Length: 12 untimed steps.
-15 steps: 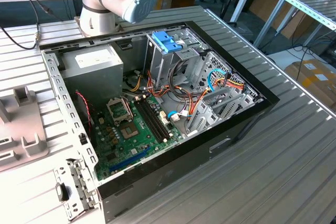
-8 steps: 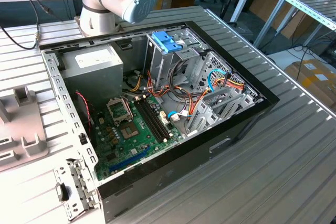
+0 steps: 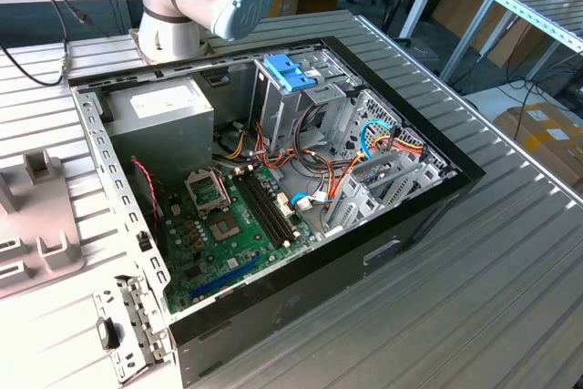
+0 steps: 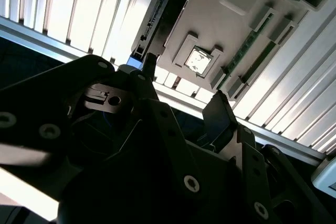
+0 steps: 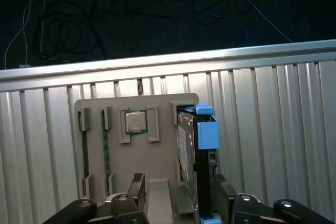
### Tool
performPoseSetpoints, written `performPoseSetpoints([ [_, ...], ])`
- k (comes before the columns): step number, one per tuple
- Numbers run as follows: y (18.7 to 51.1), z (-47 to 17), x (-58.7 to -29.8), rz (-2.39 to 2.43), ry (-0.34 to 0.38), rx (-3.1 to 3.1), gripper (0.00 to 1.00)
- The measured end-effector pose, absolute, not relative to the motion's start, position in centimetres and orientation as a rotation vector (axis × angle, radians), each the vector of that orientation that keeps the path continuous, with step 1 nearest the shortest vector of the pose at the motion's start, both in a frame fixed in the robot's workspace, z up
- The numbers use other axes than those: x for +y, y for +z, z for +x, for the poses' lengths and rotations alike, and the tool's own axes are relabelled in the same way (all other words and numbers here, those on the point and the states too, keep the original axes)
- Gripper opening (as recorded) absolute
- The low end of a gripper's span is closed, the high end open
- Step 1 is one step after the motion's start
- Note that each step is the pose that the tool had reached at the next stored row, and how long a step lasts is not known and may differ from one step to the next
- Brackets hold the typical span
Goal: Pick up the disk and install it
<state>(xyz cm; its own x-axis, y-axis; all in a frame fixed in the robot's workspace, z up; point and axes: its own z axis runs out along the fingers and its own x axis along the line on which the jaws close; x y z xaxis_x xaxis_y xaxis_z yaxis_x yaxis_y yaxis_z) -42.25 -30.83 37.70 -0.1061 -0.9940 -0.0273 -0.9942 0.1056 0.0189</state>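
The disk [image 5: 189, 150] stands on its edge in a slot of a grey holder tray [image 5: 163, 153], its blue end tab on the side away from me. In the first wrist view my gripper [image 5: 180, 192] is open and hovers over the near end of the disk, one finger [image 5: 223, 195] right beside the blue rail and the other [image 5: 137, 184] over bare tray. The second wrist view shows the same disk [image 4: 157, 19] beyond the dark fingertips [image 4: 219, 109] of the gripper [image 4: 184, 90], with nothing clamped between them.
An open computer case [image 3: 437, 198] lies on the slatted metal table, a metal drive cage [image 3: 301, 107] with a light blue latch inside it among cables. The tray [image 3: 36, 234] sits at the exterior view's left. It also holds a processor chip [image 5: 135, 121] and a memory stick [image 5: 105, 150].
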Motion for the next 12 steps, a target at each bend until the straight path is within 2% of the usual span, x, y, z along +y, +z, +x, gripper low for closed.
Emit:
performPoseSetpoints([
  [12, 37.55, -42.25, -30.35, -2.095, 0.051, 2.330, 0.63],
])
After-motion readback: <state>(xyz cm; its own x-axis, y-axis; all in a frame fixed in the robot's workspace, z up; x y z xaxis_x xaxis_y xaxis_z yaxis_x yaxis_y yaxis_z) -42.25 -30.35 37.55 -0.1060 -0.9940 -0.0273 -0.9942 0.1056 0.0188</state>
